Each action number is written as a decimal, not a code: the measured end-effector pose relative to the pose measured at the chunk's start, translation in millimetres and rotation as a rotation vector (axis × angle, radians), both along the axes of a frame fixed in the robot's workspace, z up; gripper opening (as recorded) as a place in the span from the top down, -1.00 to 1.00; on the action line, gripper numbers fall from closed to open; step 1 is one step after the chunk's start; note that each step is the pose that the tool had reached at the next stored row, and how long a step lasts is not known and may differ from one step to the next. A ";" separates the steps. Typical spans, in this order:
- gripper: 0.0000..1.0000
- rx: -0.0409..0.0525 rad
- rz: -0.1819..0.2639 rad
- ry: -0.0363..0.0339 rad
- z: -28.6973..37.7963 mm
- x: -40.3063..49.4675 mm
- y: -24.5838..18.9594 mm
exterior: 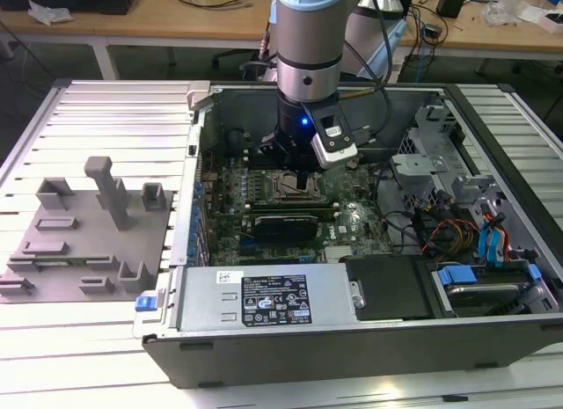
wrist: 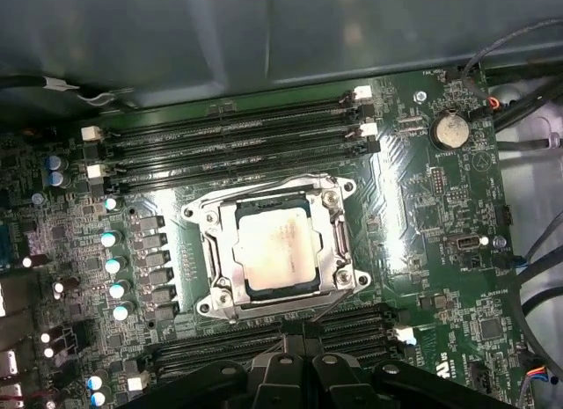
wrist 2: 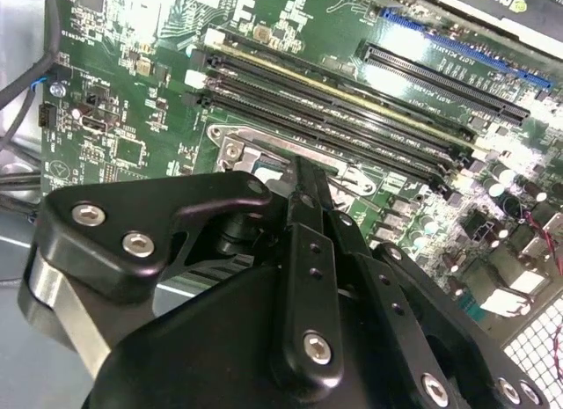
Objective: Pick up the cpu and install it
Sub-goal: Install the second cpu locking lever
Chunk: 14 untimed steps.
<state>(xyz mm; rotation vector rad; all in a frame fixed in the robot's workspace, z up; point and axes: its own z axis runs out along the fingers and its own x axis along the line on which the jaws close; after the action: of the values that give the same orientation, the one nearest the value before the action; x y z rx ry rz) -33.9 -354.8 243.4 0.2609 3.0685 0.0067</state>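
At the centre of the first wrist view the cpu (wrist: 274,251), likely light, stiff and fragile, best held by its edges, lies in its socket (wrist: 339,242), while the gripper (wrist: 299,367) below looks narrowed and empty.

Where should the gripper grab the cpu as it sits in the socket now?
Probably straight from above, pinching two opposite edges of the cpu. It lies flat, recessed in the socket, whose metal frame walls it in, so a sideways approach looks blocked. Only the thin rim around the silver top offers grip.
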 end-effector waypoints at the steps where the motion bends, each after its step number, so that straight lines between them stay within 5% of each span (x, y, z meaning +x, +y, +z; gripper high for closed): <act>1: 0.79 -0.0004 0.002 0.0002 0.0 -0.9 -3.6; 9: 0.79 -0.0003 0.013 -0.0001 -7.5 -11.5 -4.8; 14: 0.79 -0.0005 0.115 -0.0001 -11.4 -13.2 -4.8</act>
<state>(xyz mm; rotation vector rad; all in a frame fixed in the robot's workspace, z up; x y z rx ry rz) -47.2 -359.6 232.0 0.0836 3.0787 0.0114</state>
